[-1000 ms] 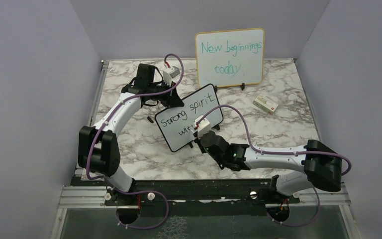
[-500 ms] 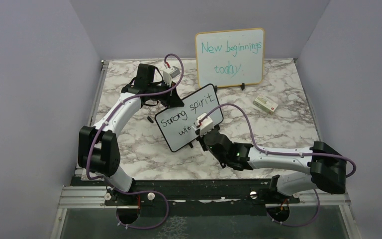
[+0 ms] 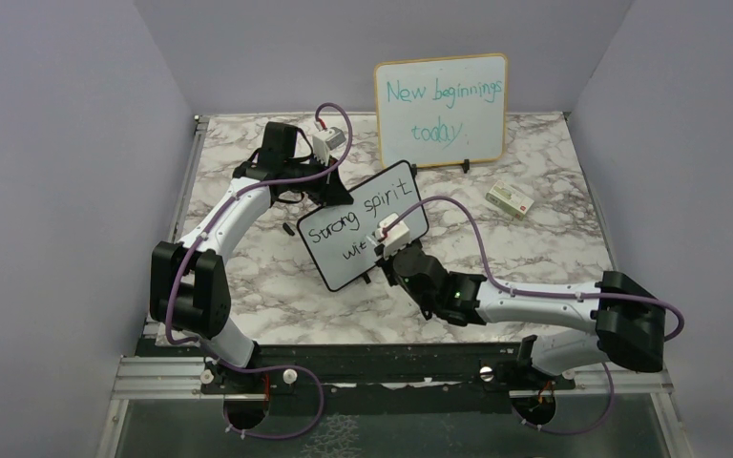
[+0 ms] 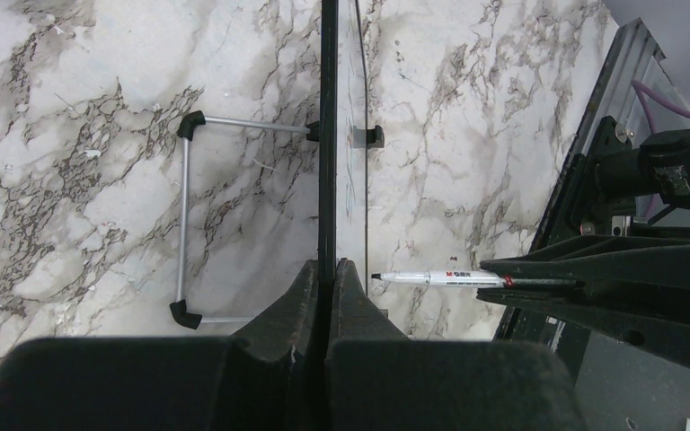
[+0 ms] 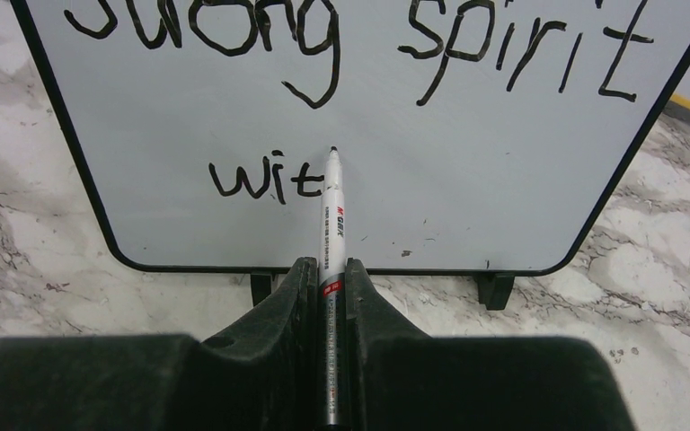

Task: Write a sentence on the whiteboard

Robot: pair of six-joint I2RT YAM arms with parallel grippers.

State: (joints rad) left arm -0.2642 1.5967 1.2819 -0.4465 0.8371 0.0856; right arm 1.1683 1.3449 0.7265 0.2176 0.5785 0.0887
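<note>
Whiteboard (image 3: 363,227), thin black frame, rounded corners, stands mid marble-pattern table (image 3: 554,248), reads "Strong spirit wit". Left gripper (image 4: 328,269) pinched on its edge. Right gripper (image 5: 328,269) clamped on white marker (image 5: 331,215), tip probably touching just after "wit". Behind: wood-framed board (image 3: 442,110), teal writing; small box (image 3: 510,199) nearby.

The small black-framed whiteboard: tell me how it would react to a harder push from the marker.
Probably stiff: edge-on, the whiteboard looks thin but straight. Likely light and apt to tip, standing on a thin wire stand; the left fingers clamping its edge probably steady it.
</note>
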